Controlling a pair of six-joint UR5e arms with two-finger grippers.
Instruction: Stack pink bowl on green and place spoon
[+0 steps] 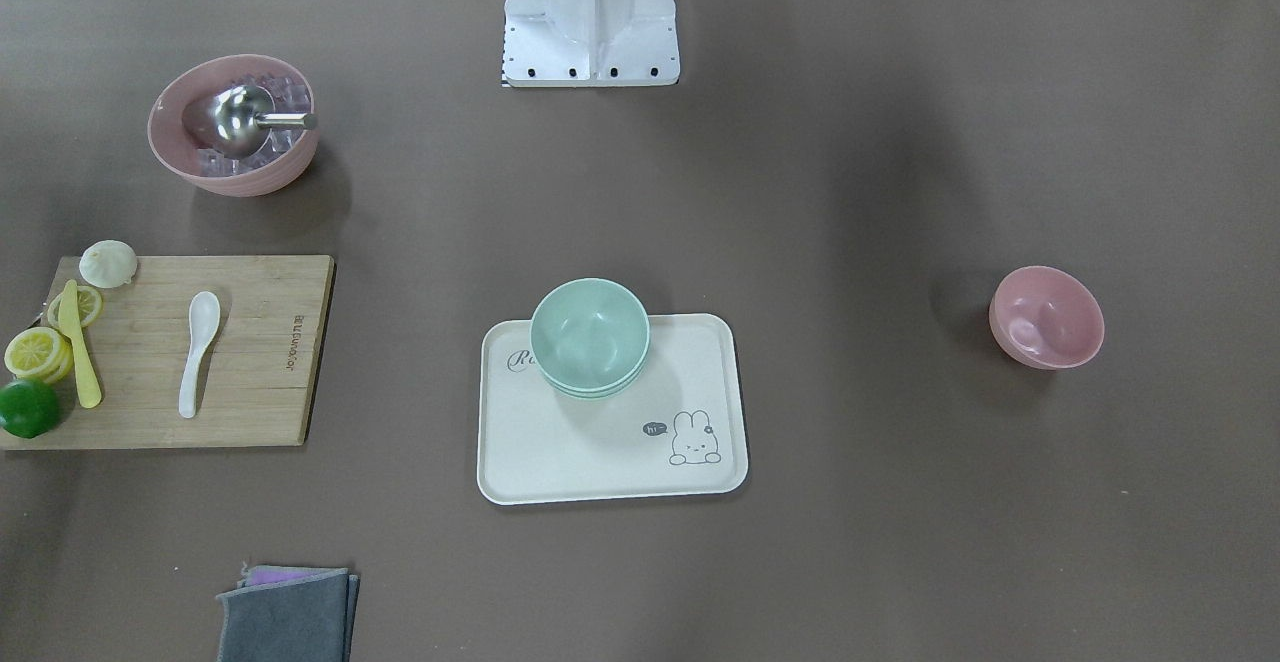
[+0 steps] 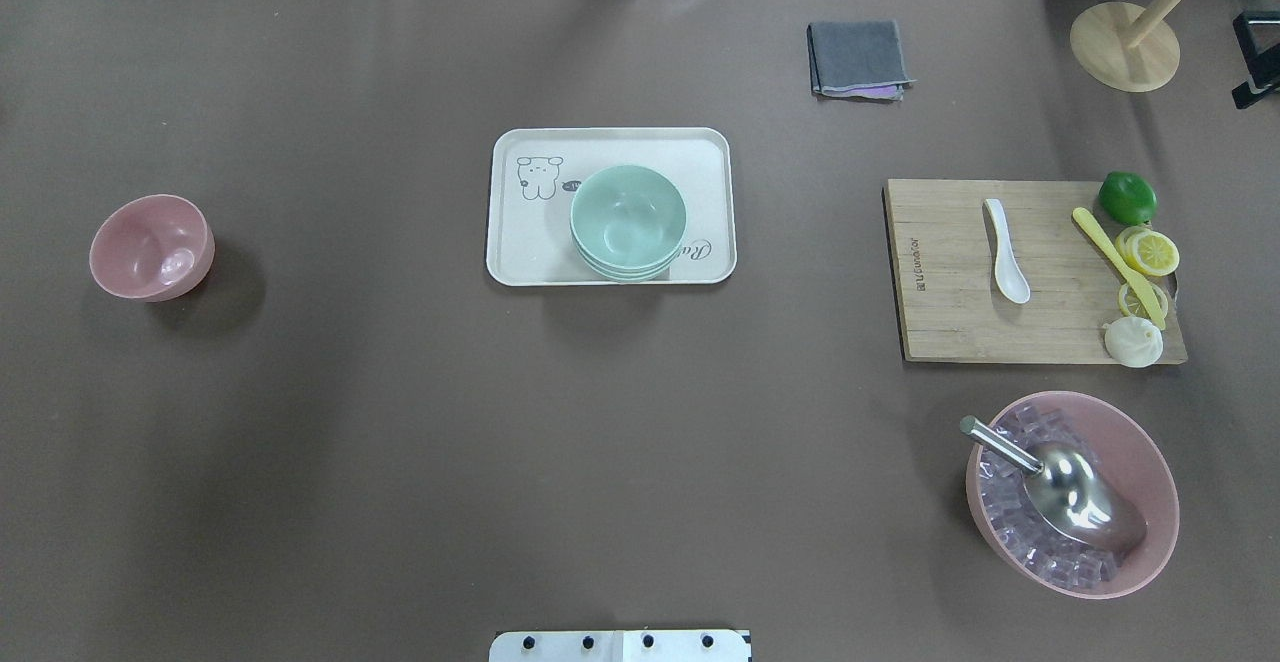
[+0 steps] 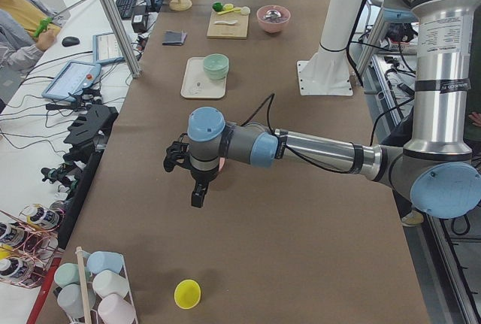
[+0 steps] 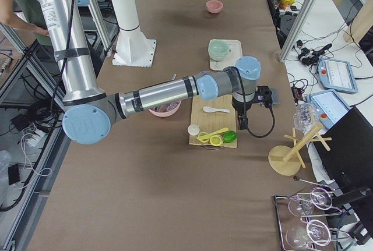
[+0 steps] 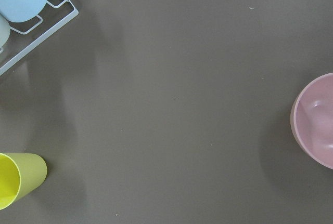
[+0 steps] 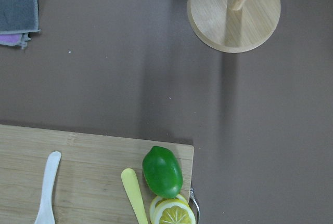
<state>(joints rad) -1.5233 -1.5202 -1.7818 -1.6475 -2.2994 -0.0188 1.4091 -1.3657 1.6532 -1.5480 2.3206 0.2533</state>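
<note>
Centre of the left side view: the left gripper [image 3: 196, 201] hangs from its wrist above bare table. From this distance I cannot tell whether its fingers stand wide or narrow. Its wrist camera catches the small pink bowl [image 5: 316, 121] only at the right edge of the frame, so the gripper sits off to one side of it. A descent from here would likely meet bare table beside the bowl.

Middle of the right side view: the right gripper [image 4: 243, 126] hangs near the edge of the cutting board [image 2: 940, 327], and its opening is likewise unreadable.

In the overhead view the white spoon [image 2: 1005, 264] lies flat on that board, right of centre, near a yellow knife [image 2: 1118, 264]. Thin and low, it could skid out of a pinch. The green bowl [image 2: 628, 220] stack sits centre frame at the edge of the tray [image 2: 515, 264], where an off-centre drop may tip it. A larger pink bowl of ice [image 2: 1150, 462], lower right, invites a wrong pick.
</note>
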